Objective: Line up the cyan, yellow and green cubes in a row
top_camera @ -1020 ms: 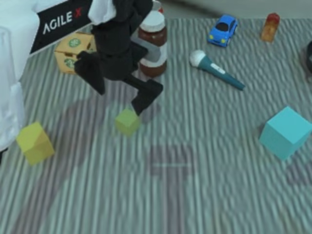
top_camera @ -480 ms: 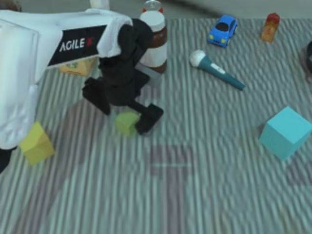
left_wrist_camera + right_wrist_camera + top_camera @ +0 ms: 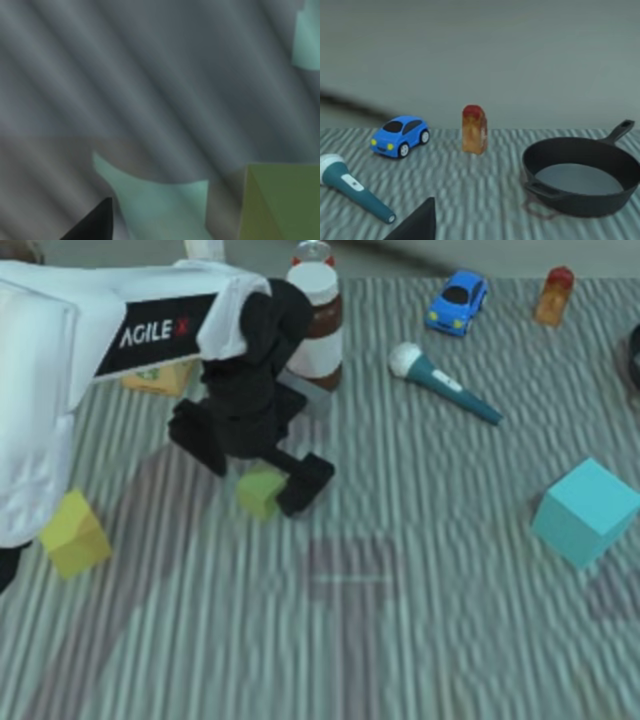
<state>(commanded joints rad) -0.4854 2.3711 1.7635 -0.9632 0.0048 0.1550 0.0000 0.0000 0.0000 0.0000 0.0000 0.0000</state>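
**Green cube grasp in hand**

Green cube (image 3: 259, 490) sits left of centre, bracketed by the left gripper (image 3: 256, 472); fingers apart, not yet clamped. Yellow cube (image 3: 72, 533) lies at far left, cyan cube (image 3: 585, 511) at far right, well apart. Closing and lifting are called for next. "AGILE" is read on the arm. Right arm not seen from above.

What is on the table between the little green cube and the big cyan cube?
Nothing: in the top view only bare striped cloth lies between the green cube and the cyan cube.
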